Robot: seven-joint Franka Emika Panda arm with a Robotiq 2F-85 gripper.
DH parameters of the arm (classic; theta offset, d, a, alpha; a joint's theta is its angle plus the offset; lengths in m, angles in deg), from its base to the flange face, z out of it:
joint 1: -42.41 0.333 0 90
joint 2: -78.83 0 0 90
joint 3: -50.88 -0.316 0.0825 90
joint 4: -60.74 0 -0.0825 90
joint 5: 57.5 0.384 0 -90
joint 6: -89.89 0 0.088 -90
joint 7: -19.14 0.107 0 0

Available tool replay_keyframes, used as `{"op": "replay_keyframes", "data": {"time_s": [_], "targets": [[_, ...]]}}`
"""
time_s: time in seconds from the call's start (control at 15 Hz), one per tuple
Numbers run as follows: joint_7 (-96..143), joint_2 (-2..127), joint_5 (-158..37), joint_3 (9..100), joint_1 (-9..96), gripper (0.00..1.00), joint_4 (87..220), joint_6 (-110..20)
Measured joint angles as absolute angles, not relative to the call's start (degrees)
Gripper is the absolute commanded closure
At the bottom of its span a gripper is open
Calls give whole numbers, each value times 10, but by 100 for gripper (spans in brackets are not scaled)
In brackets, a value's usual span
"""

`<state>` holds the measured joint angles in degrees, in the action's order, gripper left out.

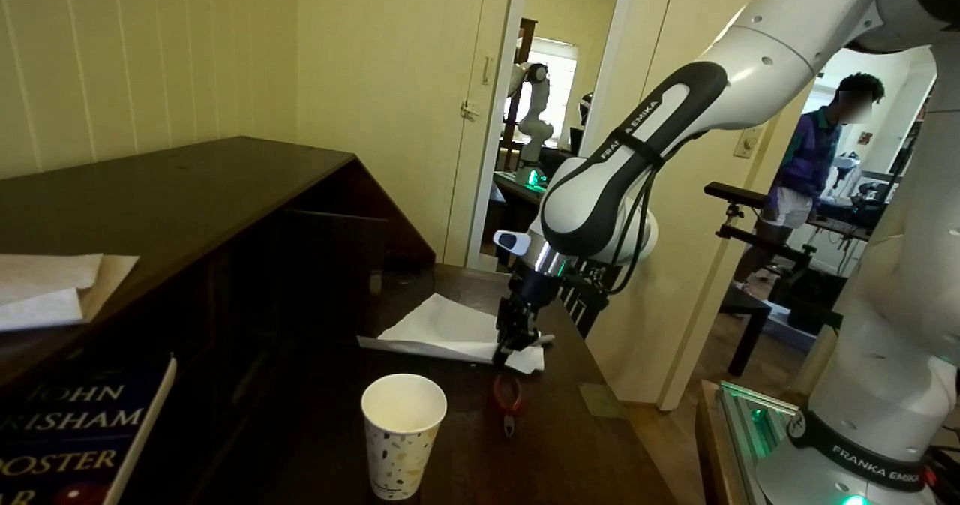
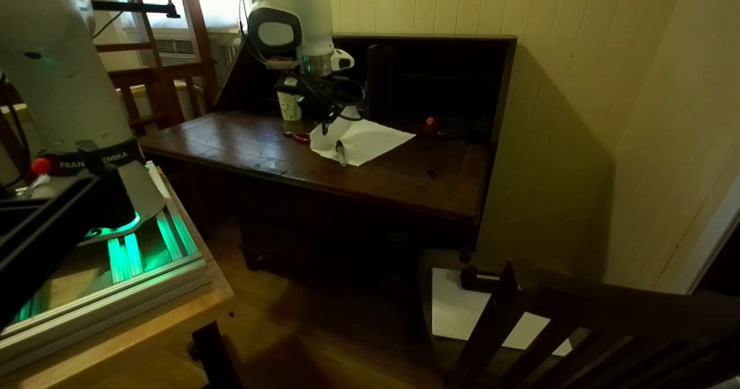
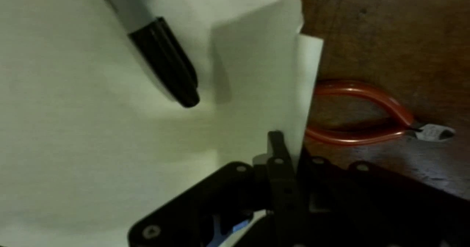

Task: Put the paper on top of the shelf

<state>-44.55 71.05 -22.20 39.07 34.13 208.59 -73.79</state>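
Observation:
The paper [image 1: 439,323] is a thin white sheet on the dark table [image 1: 555,430], with its near edge curled up; it also shows in an exterior view [image 2: 378,139] and fills much of the wrist view [image 3: 91,137]. My gripper [image 1: 504,351] points down at that raised edge. In the wrist view the gripper [image 3: 288,157] is shut on the paper's edge, one finger in front and the other mostly hidden behind the sheet. A grey marker with a black cap [image 3: 165,61] lies on the paper. The shelf [image 1: 187,171] is the dark brown cabinet rising above the table, its broad top at left.
A patterned paper cup [image 1: 401,445] stands on the table near red-handled pliers [image 1: 508,396]. Folded papers [image 1: 45,284] lie on the shelf top's near edge. A book [image 1: 67,445] stands below it. A chair [image 2: 578,302] stands in front at right.

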Motion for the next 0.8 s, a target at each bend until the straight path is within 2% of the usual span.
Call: {"op": "replay_keyframes", "data": {"time_s": [0.07,0.27,0.47,0.8], "targets": [[-440,723,-226,392,341,96,2089,-732],[-438,770,-228,396,340,92,2094,-709],[-439,828,-224,399,336,95,2096,-669],[-481,936,-164,497,413,98,2095,-583]]}}
